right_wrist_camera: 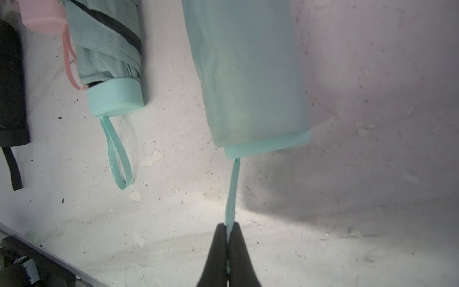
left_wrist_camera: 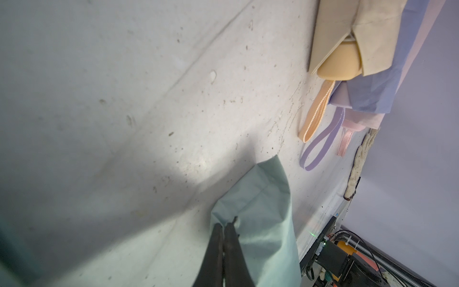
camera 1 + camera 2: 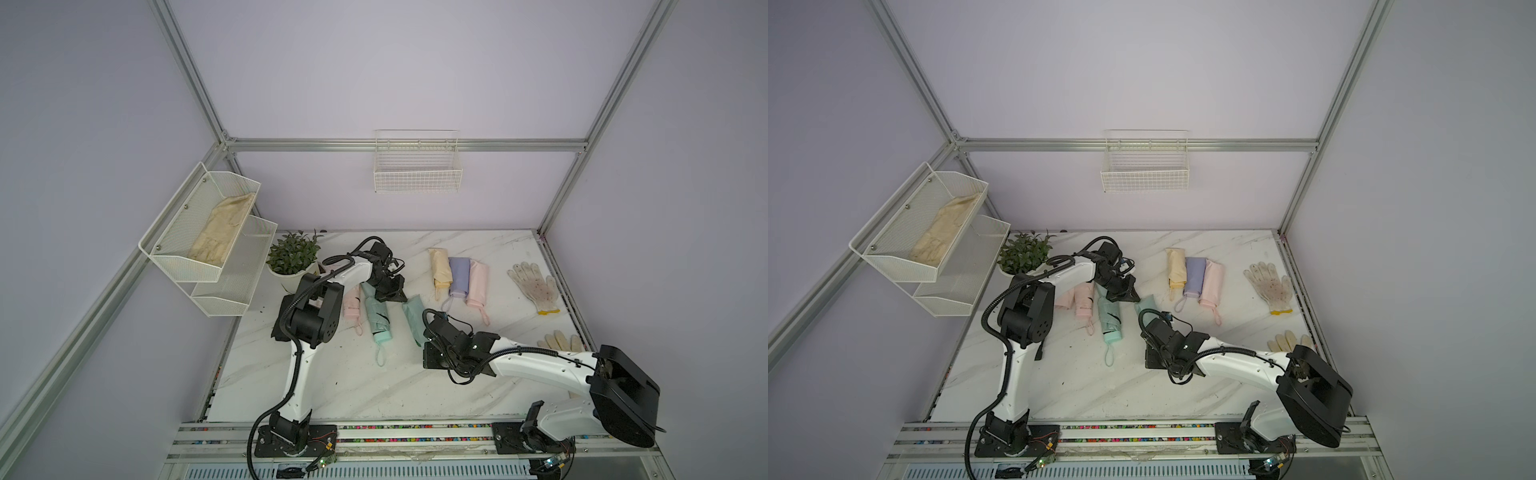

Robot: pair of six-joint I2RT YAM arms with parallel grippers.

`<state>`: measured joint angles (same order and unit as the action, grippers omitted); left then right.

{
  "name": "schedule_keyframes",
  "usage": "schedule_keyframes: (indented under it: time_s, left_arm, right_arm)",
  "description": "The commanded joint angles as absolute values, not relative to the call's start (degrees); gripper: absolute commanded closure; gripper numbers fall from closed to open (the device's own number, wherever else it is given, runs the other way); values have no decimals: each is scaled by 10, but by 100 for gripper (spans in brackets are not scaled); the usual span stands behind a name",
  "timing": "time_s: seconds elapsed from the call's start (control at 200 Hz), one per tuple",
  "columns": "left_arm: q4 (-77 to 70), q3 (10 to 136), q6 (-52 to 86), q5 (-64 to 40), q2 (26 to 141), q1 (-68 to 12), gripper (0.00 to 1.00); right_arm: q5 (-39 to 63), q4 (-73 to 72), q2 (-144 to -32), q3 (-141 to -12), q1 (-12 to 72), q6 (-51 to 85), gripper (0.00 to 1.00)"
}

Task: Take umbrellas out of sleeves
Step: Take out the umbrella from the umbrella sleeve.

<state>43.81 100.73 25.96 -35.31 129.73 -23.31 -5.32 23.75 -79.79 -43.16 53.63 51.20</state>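
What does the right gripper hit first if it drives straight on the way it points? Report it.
The right gripper, shut on a mint strap, points along that strap at the handle end of an umbrella, poking out of its sleeve. That end likely comes first.

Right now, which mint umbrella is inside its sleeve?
The mint umbrella whose loop the right gripper pinches: a smooth sleeve covers all but its cap. The other mint umbrella lies bare, pleats showing.
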Motion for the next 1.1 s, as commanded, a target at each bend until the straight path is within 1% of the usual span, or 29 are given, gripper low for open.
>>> schedule_keyframes:
  time_s: [0.0, 0.4, 0.99, 1.095]
  left_arm:
    - [430, 1015, 251, -355, 1267, -231, 100]
    - [430, 1015, 250, -351, 1261, -226, 100]
    - [430, 1012, 247, -337, 1247, -221, 100]
    - [430, 1013, 247, -337, 1246, -219, 100]
  right_arm:
    - [-63, 258, -773, -418, 535, 520, 100]
    - [-34, 256, -763, -392, 545, 522, 100]
    - [-40, 263, -742, -374, 580, 551, 100]
    - [-40, 286, -728, -371, 583, 555, 100]
